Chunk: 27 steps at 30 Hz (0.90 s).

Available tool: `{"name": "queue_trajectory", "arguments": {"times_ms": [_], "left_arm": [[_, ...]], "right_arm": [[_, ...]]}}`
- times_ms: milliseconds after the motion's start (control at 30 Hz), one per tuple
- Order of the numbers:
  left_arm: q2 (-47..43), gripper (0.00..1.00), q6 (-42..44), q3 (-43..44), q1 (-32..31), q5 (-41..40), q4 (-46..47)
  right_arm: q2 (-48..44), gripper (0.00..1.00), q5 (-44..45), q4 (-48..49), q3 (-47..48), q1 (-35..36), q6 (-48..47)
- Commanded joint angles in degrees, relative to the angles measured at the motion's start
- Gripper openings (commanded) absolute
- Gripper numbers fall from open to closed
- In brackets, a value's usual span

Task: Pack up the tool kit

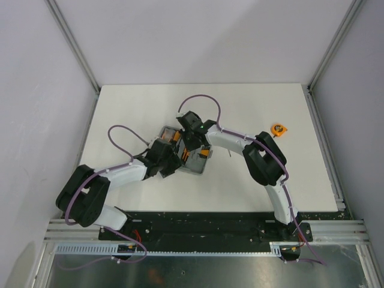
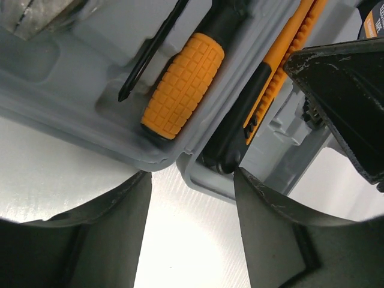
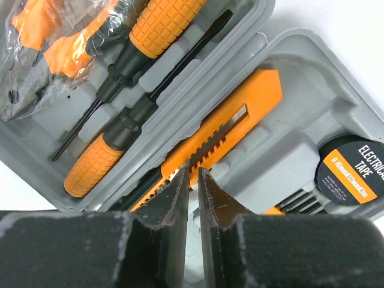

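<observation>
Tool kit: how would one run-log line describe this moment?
case open | knife in case | right hand nearly shut over knife | left hand open at case corner | tape measure outside case

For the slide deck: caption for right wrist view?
Right gripper, jaws nearly shut, over orange knife in open grey case beside two screwdrivers.

Contents shown: one grey case (image 3: 312, 78); two screwdrivers (image 3: 96, 162); one utility knife (image 3: 234, 120); one roll of electrical tape (image 3: 351, 168); one bagged pair of pliers (image 3: 42, 36).
</observation>
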Motion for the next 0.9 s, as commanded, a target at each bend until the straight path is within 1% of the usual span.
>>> {"name": "queue_trajectory", "arguments": {"times_ms": [0, 67, 233, 300, 400, 567, 867], "left_arm": [[1.7, 0.62, -0.9, -2.0, 0.8, -0.2, 0.4], [1.3, 0.61, -0.7, -2.3, 0.9, -0.4, 0.8], [0.5, 0.65, -1.9, -3.4, 1.6, -1.5, 0.9], [-0.1, 0.63, -2.8, -4.0, 2.0, -2.2, 1.1], [-0.4, 0.57, -3.4, -4.4, 2.2, -3.1, 1.1], [1.1, 0.40, -3.5, -4.4, 2.2, -3.4, 1.0], [4.9, 0.29, -4.4, -4.1, 2.2, -4.1, -1.4]], "right_arm": [[2.2, 0.16, 0.4, -2.1, 0.9, 0.8, -0.5], [2.4, 0.16, 0.5, -2.2, 0.7, 0.9, -0.4], [2.7, 0.15, 0.4, -2.1, 0.3, 1.1, -0.2], [2.7, 0.15, 0.4, -2.2, 0.1, 1.1, 0.0], [2.6, 0.15, 0.5, -2.1, -0.1, 1.1, 0.0], [2.6, 0.14, 0.5, -2.3, -0.3, 1.1, -0.1], [3.0, 0.14, 0.3, -2.5, -1.1, 1.3, -0.2]]}}
